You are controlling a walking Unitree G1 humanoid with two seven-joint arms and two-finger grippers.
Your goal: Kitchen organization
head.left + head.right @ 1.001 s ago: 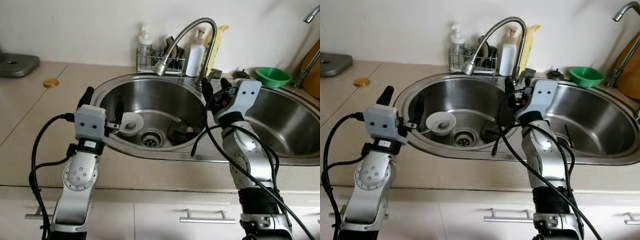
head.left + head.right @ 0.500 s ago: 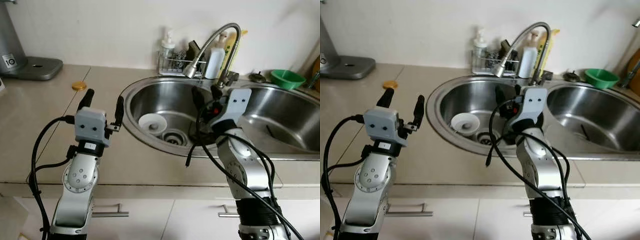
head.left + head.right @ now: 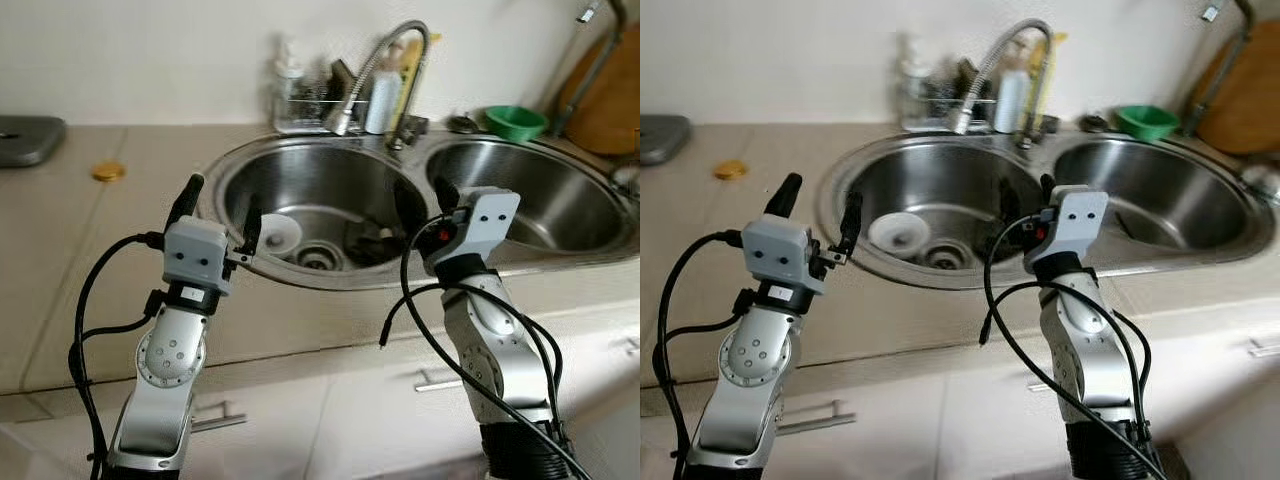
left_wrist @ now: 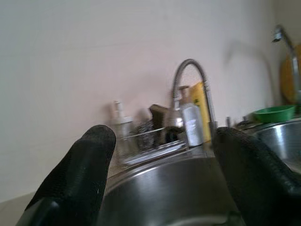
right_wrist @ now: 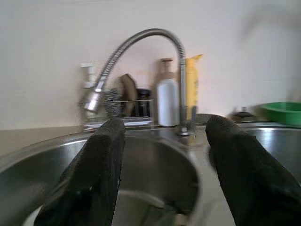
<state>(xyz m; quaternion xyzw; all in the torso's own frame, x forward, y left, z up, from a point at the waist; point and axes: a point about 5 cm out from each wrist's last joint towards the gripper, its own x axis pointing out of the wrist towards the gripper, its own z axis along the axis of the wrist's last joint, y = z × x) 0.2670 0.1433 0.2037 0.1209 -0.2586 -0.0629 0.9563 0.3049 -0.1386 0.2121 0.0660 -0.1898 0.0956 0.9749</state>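
Fingers of the left gripper (image 3: pixel 220 205) are spread wide and empty, raised over the beige counter (image 3: pixel 90 220) at the left rim of the left sink basin (image 3: pixel 340 190); the white dish (image 3: pixel 278 232) lies on the basin floor just beyond the inner fingertip, beside the drain (image 3: pixel 318 258), apart from both fingers. Right gripper (image 3: pixel 422 200), fingers likewise parted with nothing between them, stands at the basin's front right edge, the gooseneck faucet (image 3: pixel 385 60) and bottle rack (image 3: pixel 310 105) behind; a green bowl (image 3: pixel 515 122) sits far right
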